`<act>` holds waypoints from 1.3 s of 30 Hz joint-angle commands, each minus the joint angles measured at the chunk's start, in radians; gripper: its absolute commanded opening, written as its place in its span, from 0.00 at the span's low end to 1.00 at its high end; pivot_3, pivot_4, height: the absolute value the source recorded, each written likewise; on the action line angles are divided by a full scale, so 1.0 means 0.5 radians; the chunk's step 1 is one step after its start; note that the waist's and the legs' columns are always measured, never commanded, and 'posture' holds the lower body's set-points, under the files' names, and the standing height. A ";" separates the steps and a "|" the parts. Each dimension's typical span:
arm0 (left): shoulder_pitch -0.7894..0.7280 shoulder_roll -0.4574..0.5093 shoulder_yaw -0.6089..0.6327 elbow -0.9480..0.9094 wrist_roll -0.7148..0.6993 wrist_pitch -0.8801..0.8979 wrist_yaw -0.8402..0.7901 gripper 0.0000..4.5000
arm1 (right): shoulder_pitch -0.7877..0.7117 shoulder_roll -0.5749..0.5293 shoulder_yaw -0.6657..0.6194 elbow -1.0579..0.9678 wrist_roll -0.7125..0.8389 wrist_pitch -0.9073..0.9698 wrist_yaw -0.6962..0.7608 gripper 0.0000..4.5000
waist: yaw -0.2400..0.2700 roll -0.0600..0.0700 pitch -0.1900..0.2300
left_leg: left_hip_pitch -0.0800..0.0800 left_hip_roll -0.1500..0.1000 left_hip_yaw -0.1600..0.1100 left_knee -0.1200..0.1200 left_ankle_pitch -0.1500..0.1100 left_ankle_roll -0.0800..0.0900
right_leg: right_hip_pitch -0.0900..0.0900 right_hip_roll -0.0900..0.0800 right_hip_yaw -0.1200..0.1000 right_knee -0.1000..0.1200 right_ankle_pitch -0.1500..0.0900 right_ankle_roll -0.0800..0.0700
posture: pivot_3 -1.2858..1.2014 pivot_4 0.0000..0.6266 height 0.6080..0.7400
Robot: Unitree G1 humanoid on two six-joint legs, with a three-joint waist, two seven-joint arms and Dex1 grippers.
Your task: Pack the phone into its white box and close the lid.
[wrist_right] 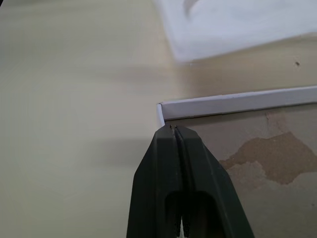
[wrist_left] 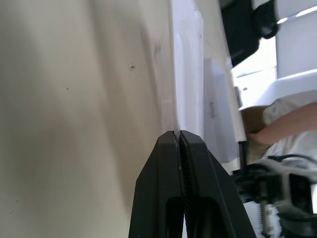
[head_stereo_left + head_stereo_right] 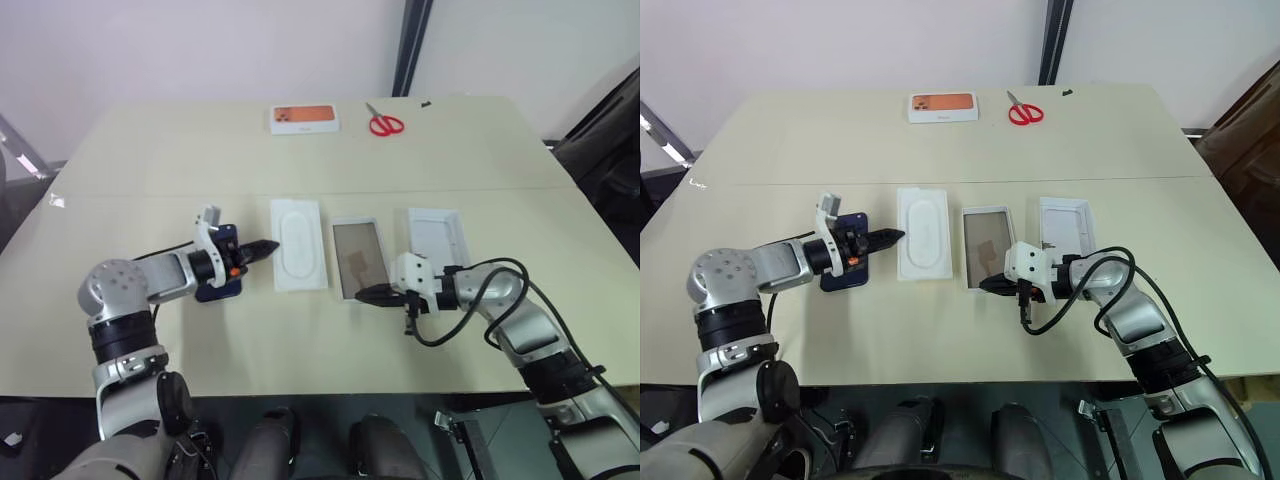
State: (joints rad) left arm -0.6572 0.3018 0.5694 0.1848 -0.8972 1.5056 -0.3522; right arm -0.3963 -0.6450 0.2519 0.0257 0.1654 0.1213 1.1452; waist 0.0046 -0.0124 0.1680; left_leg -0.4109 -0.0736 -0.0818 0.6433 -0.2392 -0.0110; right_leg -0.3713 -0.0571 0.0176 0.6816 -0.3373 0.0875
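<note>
Three parts are in a row: thin white insert [image 3: 298, 243] held off the table, white box [image 3: 357, 257] floor-up, lid [image 3: 438, 236] inside-up. Phone [image 3: 222, 272] sits left of the insert, under the left gripper [image 3: 268, 247], which is clenched on the insert's edge. Right gripper [image 3: 366, 295] is shut empty against the box's near corner wall, probably to steady it for loading.

**Both arms in, both grippers closed**

Left arm's silver-grey upper links angle inward across the body; its black two-finger left gripper [image 3: 268, 247] points right, about level, fingers pressed flat together. Right arm bends at the elbow with black cable loops off the wrist; the black two-finger right gripper [image 3: 362, 295] points left, tilted slightly down, fingers also closed tight.
</note>
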 commanded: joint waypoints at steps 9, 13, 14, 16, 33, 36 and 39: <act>-0.092 -0.059 0.137 -0.032 -0.083 0.052 0.106 0.00 | -0.065 0.078 -0.096 -0.066 0.120 0.142 -0.017 0.64 | 0.000 -0.002 0.001 | 0.000 0.000 0.000 0.000 0.003 -0.005 | 0.000 0.000 0.000 0.000 0.000 0.000 | 0.52 0.24 1.00; -0.094 -0.075 0.130 -0.033 -0.094 0.055 0.121 0.00 | -0.060 0.036 -0.056 -0.067 0.060 0.095 0.027 0.64 | 0.000 -0.003 0.002 | 0.000 0.000 0.000 0.000 0.002 -0.004 | 0.000 0.000 0.000 0.000 0.000 0.000 | 0.52 0.24 1.00; -0.093 -0.077 0.129 -0.034 -0.097 0.056 0.124 0.00 | -0.056 0.020 -0.032 -0.045 0.015 0.060 0.037 0.64 | 0.001 -0.003 0.002 | 0.000 0.000 0.000 0.000 0.002 -0.004 | 0.000 0.000 0.000 0.000 0.000 0.000 | 0.52 0.24 1.00; -0.091 -0.079 0.129 -0.034 -0.100 0.055 0.130 0.00 | -0.055 -0.007 0.019 0.026 -0.084 -0.023 0.046 0.53 | 0.001 -0.003 0.002 | 0.000 0.000 0.000 0.000 0.002 -0.004 | 0.000 0.000 0.000 0.000 0.000 0.000 | 0.52 0.24 1.00; -0.197 -0.203 0.296 -0.009 -0.203 0.129 0.266 0.00 | -0.004 0.155 0.117 -0.167 -0.077 -0.017 0.016 0.01 | -0.001 -0.008 0.005 | 0.000 0.000 0.000 -0.002 0.009 -0.016 | -0.001 0.000 0.000 0.000 0.000 0.000 | 0.52 0.24 1.00; -0.216 -0.244 0.309 0.002 -0.205 0.129 0.306 0.00 | -0.021 0.235 0.147 -0.139 -0.106 0.036 -0.065 0.07 | -0.001 -0.008 0.005 | 0.000 0.000 0.000 -0.002 0.009 -0.016 | -0.001 0.000 0.000 0.000 0.000 0.000 | 0.52 0.24 1.00; -0.195 -0.294 0.312 -0.023 -0.203 0.141 0.339 0.00 | -0.027 0.239 0.154 -0.110 -0.152 0.012 -0.104 0.33 | 0.004 -0.008 0.005 | 0.000 0.000 0.000 -0.002 0.009 -0.016 | -0.001 0.000 0.000 0.000 0.000 0.000 | 0.52 0.24 1.00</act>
State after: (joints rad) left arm -0.7468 0.1586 0.7192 0.1934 -0.9720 1.5683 -0.1902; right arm -0.4010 -0.5262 0.3399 -0.0219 0.0985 0.1410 1.1075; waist 0.0064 -0.0166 0.1706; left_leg -0.4112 -0.0738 -0.0818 0.6425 -0.2347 -0.0191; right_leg -0.3718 -0.0570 0.0176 0.6818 -0.3372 0.0877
